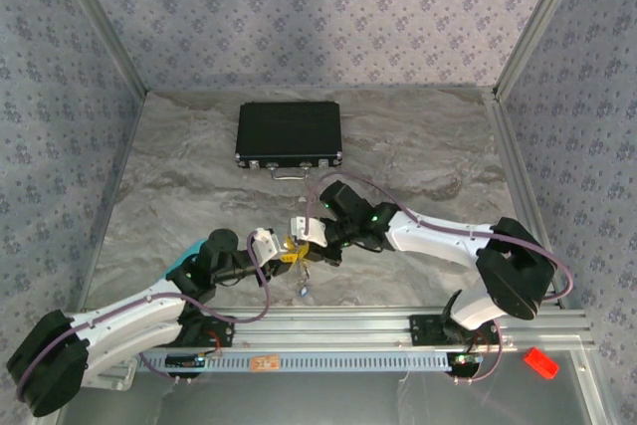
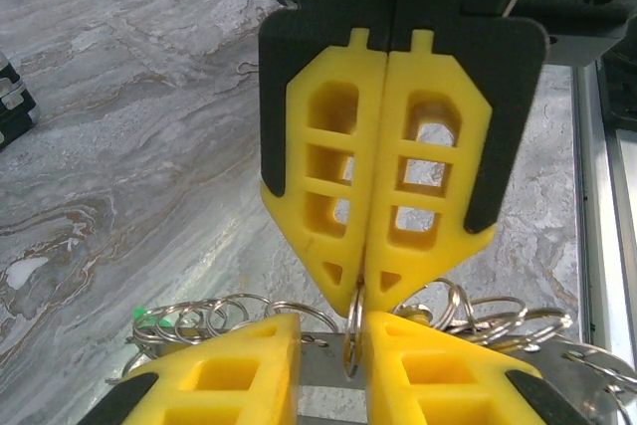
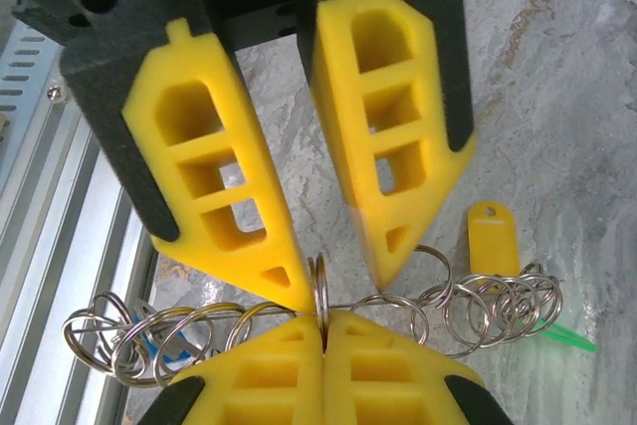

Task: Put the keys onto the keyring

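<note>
At the lower centre of the left wrist view, the right fingers pinch 1 ring of the keyring [image 2: 353, 330]. The left fingers stand parted around it, above the counter [image 3: 557, 97].

No legible text, labels, brands, numbers or signs anywhere in these views.

Shiny silvery metal keyring [image 3: 328, 311], matt yellow plastic pincer fingers [image 3: 388, 126], smooth marbled grey tabletop [image 2: 129, 136].
</note>
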You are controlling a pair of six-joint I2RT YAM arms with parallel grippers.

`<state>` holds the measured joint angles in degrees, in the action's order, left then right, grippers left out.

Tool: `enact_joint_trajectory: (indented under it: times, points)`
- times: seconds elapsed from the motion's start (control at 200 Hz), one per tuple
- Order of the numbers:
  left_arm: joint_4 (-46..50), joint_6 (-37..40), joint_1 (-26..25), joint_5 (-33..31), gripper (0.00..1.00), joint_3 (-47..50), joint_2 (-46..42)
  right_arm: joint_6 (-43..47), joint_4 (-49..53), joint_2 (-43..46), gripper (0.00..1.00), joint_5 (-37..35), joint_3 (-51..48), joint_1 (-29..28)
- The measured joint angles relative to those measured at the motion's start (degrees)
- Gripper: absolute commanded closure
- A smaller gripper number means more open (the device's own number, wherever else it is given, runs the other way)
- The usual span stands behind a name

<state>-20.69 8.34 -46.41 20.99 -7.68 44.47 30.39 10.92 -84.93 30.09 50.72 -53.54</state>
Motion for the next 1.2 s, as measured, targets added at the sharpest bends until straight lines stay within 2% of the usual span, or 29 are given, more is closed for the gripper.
enact_joint_trajectory:
  times: [0.195, 0.225, 0.325, 0.475, 0.835, 1.199]
  points:
    - [0.13, 0.37, -0.11, 0.7, 0.97, -0.13, 0.7, 0.55, 0.85, 0.02, 1.0, -1.03, 0.39, -0.35]
    - [0.17, 0.39, -0.11, 0.87, 1.0, -0.13, 0.7, 0.5, 0.7, 0.02, 0.94, -1.03, 0.33, -0.26]
    - [-0.37, 0.37, -0.11, 0.87, 1.0, -0.13, 0.68, -1.38, -2.56, 0.92, 0.82, -0.09, -1.66, 0.9]
    - [-2.91, -0.13, -0.11, 0.85, 1.0, 0.5, 1.11, -5.79, -10.43, 2.8, 0.76, 3.72, -6.54, 3.91]
    - [-9.64, -1.6, -0.09, 0.87, 1.0, 1.64, 4.57, -12.5, -24.2, 2.8, 0.75, 9.55, -13.14, 6.19]
    - [-12.07, -1.62, -0.09, 1.79, 1.0, 1.86, 5.14, -13.7, -28.79, 2.8, 0.81, 11.58, -14.69, 6.93]
